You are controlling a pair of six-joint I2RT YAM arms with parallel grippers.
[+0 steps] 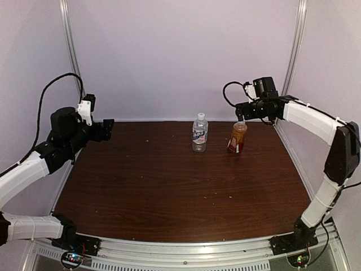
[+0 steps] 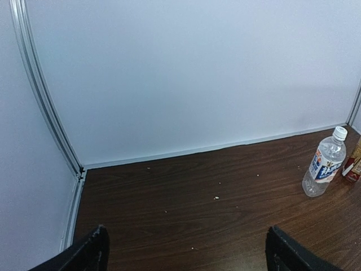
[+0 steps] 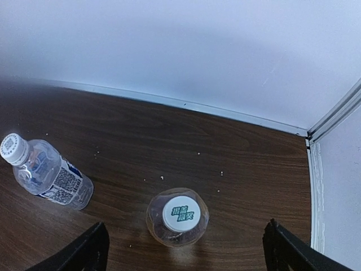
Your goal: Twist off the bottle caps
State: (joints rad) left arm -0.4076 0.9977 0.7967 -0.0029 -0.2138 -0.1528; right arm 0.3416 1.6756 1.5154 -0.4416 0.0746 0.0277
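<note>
The clear bottle (image 1: pixel 199 133) with a white-blue label stands upright at the back middle of the table, its white cap (image 1: pixel 201 116) on. The amber-brown bottle (image 1: pixel 237 138) with a red-white label stands just right of it. My right gripper (image 1: pixel 241 114) hangs open directly above the amber bottle; in the right wrist view its white cap (image 3: pixel 181 213) with green print lies below, between the wide-apart fingers, and the clear bottle (image 3: pixel 48 173) is at left. My left gripper (image 1: pixel 107 129) is open and empty at the table's back left, far from the clear bottle (image 2: pixel 325 169).
The brown wooden table (image 1: pixel 169 186) carries small white crumbs (image 2: pixel 216 197). White walls and metal corner posts (image 1: pixel 70 45) close in the back and both sides. A strip of the amber bottle's label (image 2: pixel 355 164) shows at the left wrist view's right edge.
</note>
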